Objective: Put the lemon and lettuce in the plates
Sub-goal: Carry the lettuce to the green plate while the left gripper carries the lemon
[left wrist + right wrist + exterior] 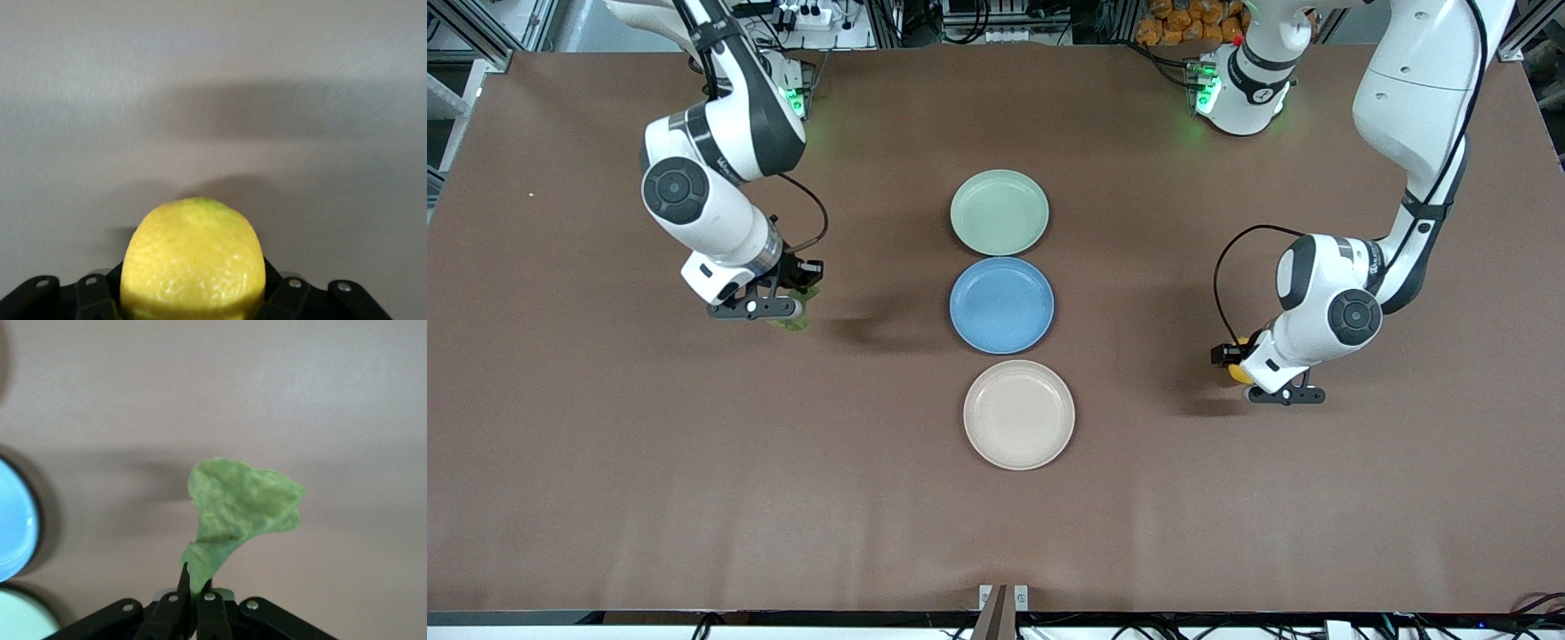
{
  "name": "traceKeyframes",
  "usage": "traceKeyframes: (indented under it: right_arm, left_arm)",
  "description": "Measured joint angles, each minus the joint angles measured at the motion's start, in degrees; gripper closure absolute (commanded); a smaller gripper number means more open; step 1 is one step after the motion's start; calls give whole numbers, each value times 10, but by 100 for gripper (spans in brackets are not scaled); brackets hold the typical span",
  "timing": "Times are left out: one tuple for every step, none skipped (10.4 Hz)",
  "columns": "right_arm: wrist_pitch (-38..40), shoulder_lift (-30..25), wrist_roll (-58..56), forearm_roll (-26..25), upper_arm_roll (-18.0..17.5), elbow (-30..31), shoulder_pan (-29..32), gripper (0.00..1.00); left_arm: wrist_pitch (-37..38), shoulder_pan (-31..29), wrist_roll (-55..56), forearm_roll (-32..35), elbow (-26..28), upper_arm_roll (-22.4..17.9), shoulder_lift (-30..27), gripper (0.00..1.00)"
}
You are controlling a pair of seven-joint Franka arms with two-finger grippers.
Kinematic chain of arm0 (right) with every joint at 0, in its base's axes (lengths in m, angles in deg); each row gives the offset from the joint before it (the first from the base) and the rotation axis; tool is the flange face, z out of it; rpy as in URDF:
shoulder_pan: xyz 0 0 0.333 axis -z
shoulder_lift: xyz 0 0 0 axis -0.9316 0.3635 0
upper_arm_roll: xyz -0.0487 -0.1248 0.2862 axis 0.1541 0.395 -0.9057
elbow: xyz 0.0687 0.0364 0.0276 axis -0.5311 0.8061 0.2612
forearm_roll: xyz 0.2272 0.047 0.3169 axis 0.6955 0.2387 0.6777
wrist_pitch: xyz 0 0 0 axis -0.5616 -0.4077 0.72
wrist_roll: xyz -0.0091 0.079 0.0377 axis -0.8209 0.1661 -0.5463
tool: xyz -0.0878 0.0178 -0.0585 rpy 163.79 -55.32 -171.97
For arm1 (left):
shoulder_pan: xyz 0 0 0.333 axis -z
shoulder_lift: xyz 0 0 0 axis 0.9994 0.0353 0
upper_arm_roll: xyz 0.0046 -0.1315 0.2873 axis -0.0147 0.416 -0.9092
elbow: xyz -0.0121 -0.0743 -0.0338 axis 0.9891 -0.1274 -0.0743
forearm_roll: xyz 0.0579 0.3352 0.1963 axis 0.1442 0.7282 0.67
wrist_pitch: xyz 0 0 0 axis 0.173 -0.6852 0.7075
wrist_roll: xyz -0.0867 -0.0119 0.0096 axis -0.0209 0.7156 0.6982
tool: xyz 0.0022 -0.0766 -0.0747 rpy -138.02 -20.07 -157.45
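— Nearest the camera, what lies on the table?

— Bare brown table (694, 498), then the beige plate (1019, 414), nothing on it. Next comes the blue plate (1001, 304), then the mint plate (999, 212), farthest of the three, all in one row mid-table, none holding anything.

— And the lemon?

— Toward the left arm's end, level with the gap between the beige and blue plates. The left gripper (1249, 369) is down at the table and closing on the lemon (1238, 371); the arm's wrist covers most of it, so only a yellow sliver shows from the front. The left wrist view shows the lemon (192, 257) between the fingers.

— The lettuce?

— Toward the right arm's end, level with the blue plate. The right gripper (783, 313) has its fingers pressed together on the stem of the lettuce (233, 513). From the front, only a green edge (791, 322) peeks out under the hand.

— The room?

— Cables, frames and the arms' bases line the table's farthest edge.
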Motion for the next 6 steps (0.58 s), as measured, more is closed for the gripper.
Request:
traceKeyframes:
  right_arm:
    - [11, -9, 30, 2, 0, -1, -19, 100]
    - [18, -15, 66, 3, 0, -1, -42, 100]
    - [20, -18, 108, 4, -1, 0, -67, 100]
    - [20, -19, 153, 4, -1, 0, -96, 100]
    - [20, -19, 198, 5, -2, -1, -124, 100]
    - [20, -19, 246, 5, -2, -1, -152, 100]
  left_arm:
    - [0, 5, 1, 0, -13, 7, 0, 100]
    - [0, 17, 9, 0, -27, 11, 0, 100]
    - [-1, 36, 22, 0, -41, 13, 0, 100]
    - [-1, 57, 32, 0, -58, 14, -1, 100]
    - [-1, 75, 39, 0, -76, 15, -1, 100]
    - [-1, 91, 46, 0, -94, 15, -2, 100]
